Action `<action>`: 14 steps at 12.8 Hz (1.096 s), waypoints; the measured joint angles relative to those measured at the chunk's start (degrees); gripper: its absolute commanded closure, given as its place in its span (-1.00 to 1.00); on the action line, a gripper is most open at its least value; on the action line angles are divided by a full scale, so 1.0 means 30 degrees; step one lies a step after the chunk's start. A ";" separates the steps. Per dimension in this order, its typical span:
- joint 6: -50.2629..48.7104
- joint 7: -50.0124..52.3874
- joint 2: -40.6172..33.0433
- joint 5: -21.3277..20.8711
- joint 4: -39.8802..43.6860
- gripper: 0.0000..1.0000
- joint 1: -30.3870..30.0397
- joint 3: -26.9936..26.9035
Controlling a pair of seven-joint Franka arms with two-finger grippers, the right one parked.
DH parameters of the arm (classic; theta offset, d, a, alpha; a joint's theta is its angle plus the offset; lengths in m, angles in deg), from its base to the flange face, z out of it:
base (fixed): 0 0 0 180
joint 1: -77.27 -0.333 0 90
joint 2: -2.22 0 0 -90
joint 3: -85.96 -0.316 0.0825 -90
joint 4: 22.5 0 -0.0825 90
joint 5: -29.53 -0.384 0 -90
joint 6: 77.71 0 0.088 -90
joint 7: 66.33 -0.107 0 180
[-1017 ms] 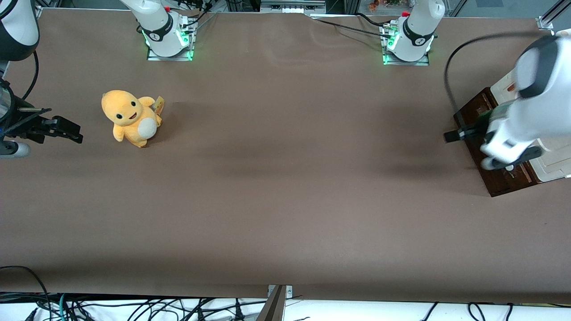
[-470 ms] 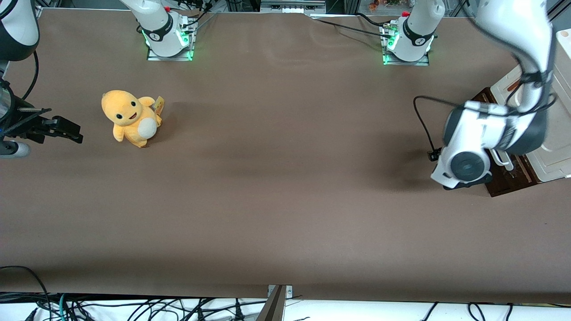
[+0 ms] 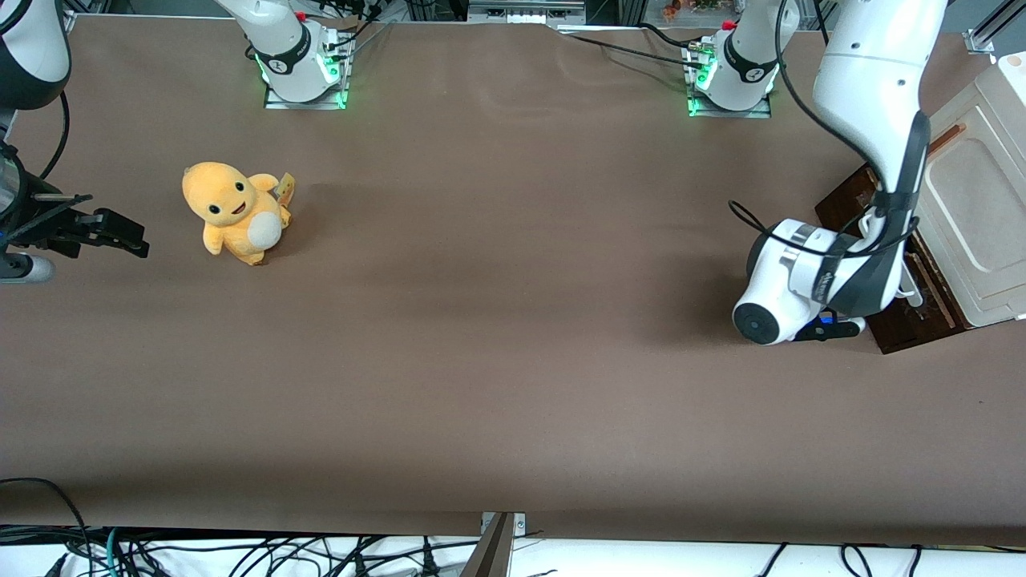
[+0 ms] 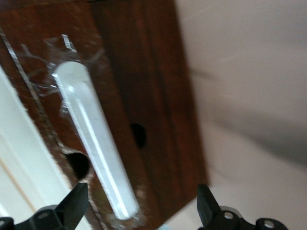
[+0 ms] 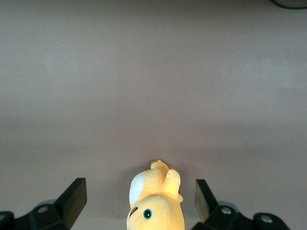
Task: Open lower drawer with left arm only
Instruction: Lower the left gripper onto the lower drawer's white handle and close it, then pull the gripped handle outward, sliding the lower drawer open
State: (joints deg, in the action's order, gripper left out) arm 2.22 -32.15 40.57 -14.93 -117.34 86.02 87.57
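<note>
Hovering in front of the lower drawer (image 3: 906, 316), the left arm (image 3: 870, 96) reaches down from above the cabinet (image 3: 974, 216) and bends at its round white wrist, which sits just off the drawer's dark brown front, toward the parked arm's end of the bench (image 3: 481, 361). In the front view the wrist hides most of the claw (image 4: 141, 211); only a black part shows under it, close to the drawer front.

The left wrist view gives the claw plainly: its two black fingers (image 4: 74, 203) are spread wide, with nothing between them. They stand on either side of the end of the long white bar handle (image 4: 93, 139), which runs along the dark wood; neither finger touches the handle. Two round dark holes show in the wood beside the handle, one on each side of it.

The lower drawer sits at the foot of the cabinet, at the working arm's end of the bench, its brown front sticking out a little from under the cream-white cabinet top. Whether it is pulled out at all, I cannot tell.

Well apart from the drawer, toward the parked arm's end of the bench, a yellow plush toy (image 3: 234, 211) lies on the table.
</note>
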 measured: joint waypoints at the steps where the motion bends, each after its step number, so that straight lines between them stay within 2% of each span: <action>1: -0.0476 0.0006 0.0374 -0.0952 0.0001 -1.00 0.0000 -0.0011; 4: -0.0958 0.0057 0.1291 -0.2707 0.0004 -0.99 -0.0005 -0.0128; 5: -0.1029 0.0061 0.1527 -0.3184 0.0006 -0.88 -0.0018 -0.0199; 6: -0.1093 0.0063 0.1725 -0.3560 0.0006 -0.71 -0.0077 -0.0264; 10: -0.1134 0.0067 0.2027 -0.3960 0.0024 0.52 -0.0551 -0.0341; 13: -0.1320 -0.0175 0.2040 -0.3991 0.0057 1.00 -0.0437 -0.0303; 14: -0.1502 -0.0274 0.2039 -0.4092 0.0088 1.00 -0.0376 -0.0308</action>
State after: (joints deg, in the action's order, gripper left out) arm -2.28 -32.98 46.69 -27.21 -117.07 84.89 86.65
